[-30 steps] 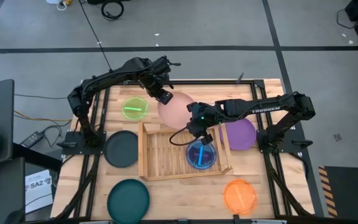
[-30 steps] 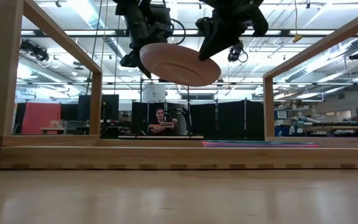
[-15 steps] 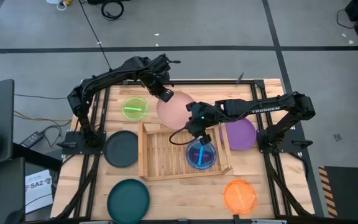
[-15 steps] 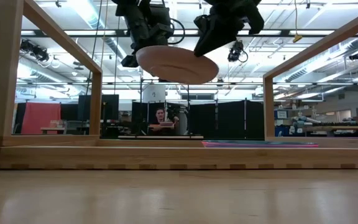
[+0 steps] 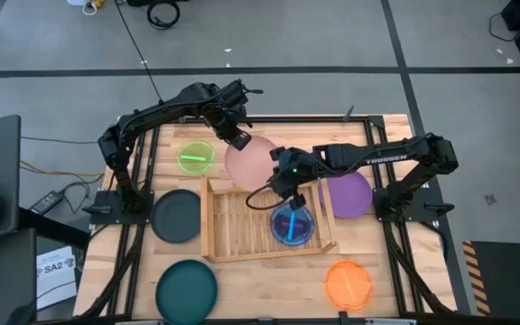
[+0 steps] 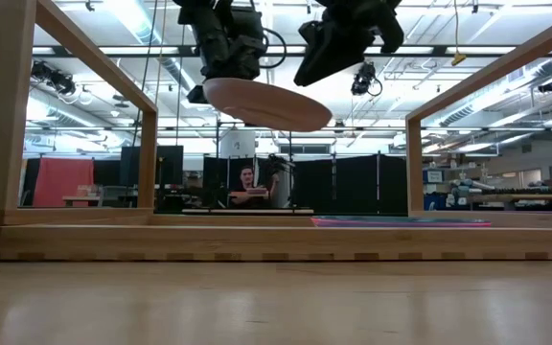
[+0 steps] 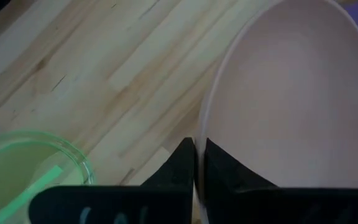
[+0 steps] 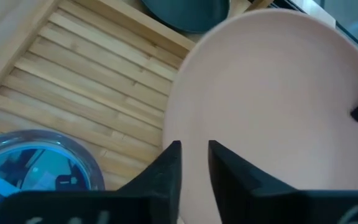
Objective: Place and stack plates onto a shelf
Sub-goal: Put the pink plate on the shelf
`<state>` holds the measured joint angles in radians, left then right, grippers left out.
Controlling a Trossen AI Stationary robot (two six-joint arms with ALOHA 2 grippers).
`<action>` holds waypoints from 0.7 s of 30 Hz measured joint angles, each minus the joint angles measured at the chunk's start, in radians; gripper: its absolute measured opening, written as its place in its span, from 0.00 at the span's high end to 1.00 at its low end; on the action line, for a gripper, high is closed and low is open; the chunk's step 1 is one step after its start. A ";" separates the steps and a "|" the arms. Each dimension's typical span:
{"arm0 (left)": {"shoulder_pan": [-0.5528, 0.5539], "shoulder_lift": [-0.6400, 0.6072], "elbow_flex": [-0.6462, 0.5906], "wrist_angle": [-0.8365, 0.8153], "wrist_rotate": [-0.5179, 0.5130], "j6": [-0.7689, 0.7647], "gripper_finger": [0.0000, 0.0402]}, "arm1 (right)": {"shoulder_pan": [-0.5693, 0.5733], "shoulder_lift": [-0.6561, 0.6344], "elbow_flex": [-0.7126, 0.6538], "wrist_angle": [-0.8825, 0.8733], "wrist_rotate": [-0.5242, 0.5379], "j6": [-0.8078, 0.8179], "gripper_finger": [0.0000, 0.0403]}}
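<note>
Your left gripper is clamped on the pink plate's rim, holding it aloft over the shelf's back edge; your right gripper has its fingers parted just clear of the opposite rim.

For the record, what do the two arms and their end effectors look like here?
Both arms are dark, slim and jointed. The right arm carries white lettering along one link and a small green light near its wrist. A thin black cable loops by the right end effector. The left end effector ends in two flat, pointed black fingers, as does the right in its own wrist view.
</note>
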<state>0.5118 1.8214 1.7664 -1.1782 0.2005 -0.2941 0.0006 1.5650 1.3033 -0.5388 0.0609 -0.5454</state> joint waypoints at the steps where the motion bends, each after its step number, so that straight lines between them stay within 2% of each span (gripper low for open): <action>1: -0.002 0.000 0.000 0.000 0.000 0.014 0.96 | 0.000 0.000 0.000 0.000 0.000 0.000 0.76; 4: -0.012 0.000 0.000 -0.002 0.000 0.047 0.96 | 0.011 0.000 0.000 0.002 0.015 0.001 0.69; 7: -0.030 0.000 0.000 -0.005 0.001 0.101 0.96 | 0.025 0.000 0.008 -0.001 0.089 -0.006 0.64; 12: -0.077 0.000 -0.003 -0.041 0.002 0.191 0.96 | 0.037 -0.044 0.036 -0.077 0.123 -0.007 0.63; 21: -0.195 -0.001 -0.117 -0.024 0.003 0.313 0.96 | 0.022 -0.241 0.037 -0.164 0.129 0.065 0.64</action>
<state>0.3169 1.8206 1.6494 -1.2021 0.2035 0.0192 0.0226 1.3244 1.3407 -0.7027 0.1894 -0.4803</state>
